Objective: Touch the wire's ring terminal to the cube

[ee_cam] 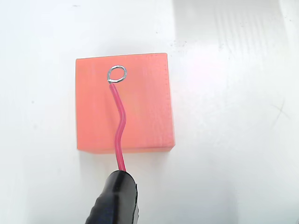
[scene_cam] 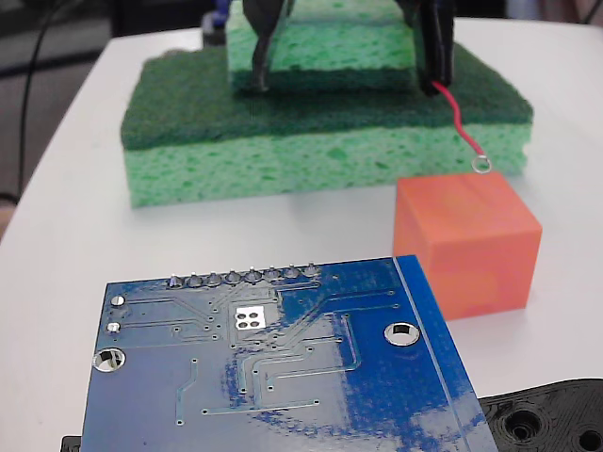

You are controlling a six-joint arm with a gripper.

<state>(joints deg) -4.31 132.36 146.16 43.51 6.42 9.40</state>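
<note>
The orange cube (scene_cam: 466,245) sits on the white table in front of the green sponges; the wrist view looks straight down on its top face (ee_cam: 140,107). The thin red wire (scene_cam: 459,118) (ee_cam: 119,126) runs down from a black sleeve (ee_cam: 114,198) at the right finger (scene_cam: 433,47) of my gripper (scene_cam: 347,87). The left finger (scene_cam: 259,52) stands far from it, so the gripper is open. The silver ring terminal (scene_cam: 481,166) (ee_cam: 117,73) is over the cube's top face near one corner, a little above its surface. They do not touch.
Two stacked green sponges (scene_cam: 311,141) fill the back, directly under the gripper. A blue circuit board (scene_cam: 283,367) blocks the foreground of the fixed view, with a black plastic part (scene_cam: 556,419) at the bottom right. The white table (ee_cam: 233,116) surrounds the cube.
</note>
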